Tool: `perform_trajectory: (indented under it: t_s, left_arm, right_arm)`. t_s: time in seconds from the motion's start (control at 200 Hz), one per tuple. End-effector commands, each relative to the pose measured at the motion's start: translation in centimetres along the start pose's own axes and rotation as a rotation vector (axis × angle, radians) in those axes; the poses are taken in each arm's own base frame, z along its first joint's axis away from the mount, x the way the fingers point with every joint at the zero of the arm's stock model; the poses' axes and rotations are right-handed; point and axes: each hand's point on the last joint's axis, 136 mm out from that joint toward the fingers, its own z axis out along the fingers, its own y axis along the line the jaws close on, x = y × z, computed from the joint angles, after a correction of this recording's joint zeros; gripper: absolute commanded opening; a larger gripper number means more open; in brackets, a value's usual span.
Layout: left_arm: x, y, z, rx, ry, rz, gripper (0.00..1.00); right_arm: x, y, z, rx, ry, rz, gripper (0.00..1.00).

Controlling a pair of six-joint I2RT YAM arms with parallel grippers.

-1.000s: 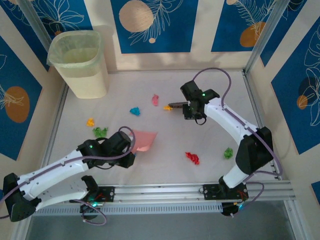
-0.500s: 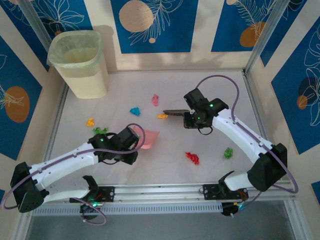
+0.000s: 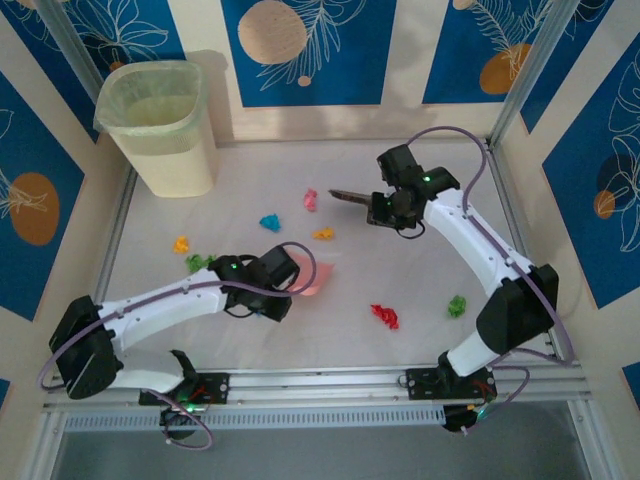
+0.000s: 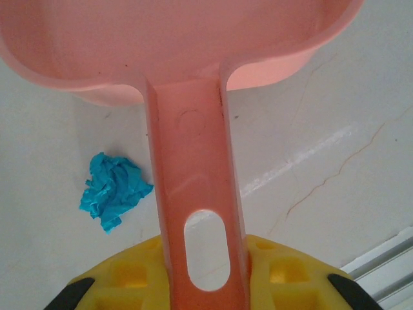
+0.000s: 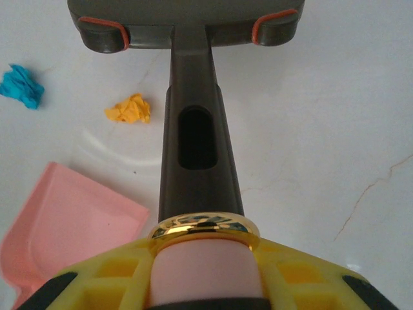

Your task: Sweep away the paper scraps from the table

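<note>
My left gripper (image 3: 272, 287) is shut on the handle (image 4: 193, 194) of a pink dustpan (image 3: 317, 278), whose pan (image 4: 174, 45) is held above the table (image 3: 430, 262). My right gripper (image 3: 386, 207) is shut on a dark brush; its head (image 3: 346, 196) points left. Paper scraps lie scattered: pink (image 3: 311, 200), cyan (image 3: 270, 222), orange (image 3: 323, 234), another orange (image 3: 181, 243), green (image 3: 199, 263), red (image 3: 384, 316) and green (image 3: 457, 306). The brush head (image 5: 187, 22) hangs beyond the orange scrap (image 5: 129, 108). A cyan scrap (image 4: 113, 190) lies left of the dustpan handle.
A pale bin with a liner (image 3: 165, 125) stands in the far left corner. Patterned panels wall the table, and an aluminium rail (image 3: 320, 382) runs along the near edge. The dustpan's corner (image 5: 64, 226) lies near left of the brush handle (image 5: 193, 148).
The brush pushed the orange scrap toward the near left, then drew back toward the far wall. My left arm slid the dustpan rightward.
</note>
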Motion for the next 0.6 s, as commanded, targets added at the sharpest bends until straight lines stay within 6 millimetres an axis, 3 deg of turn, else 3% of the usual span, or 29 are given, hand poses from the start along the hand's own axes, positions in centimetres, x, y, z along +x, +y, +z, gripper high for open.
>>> perform_trajectory:
  t_s: [0.0,0.22,0.595]
  left_arm:
    - [-1.0,-0.8,-0.1,0.018,-0.009,0.035,0.00]
    - [-0.9,-0.2,0.8,-0.024,0.011,0.027,0.00]
    - [-0.6,1.1,2.6,-0.090,-0.003,0.019,0.00]
  right_arm:
    - [1.2,0.9,0.0,0.019,0.057,-0.080,0.00]
    - [4.1,1.2,1.1,0.091,0.146,-0.211,0.00]
    - [9.2,1.7,0.0,0.082,0.216,-0.278,0.00]
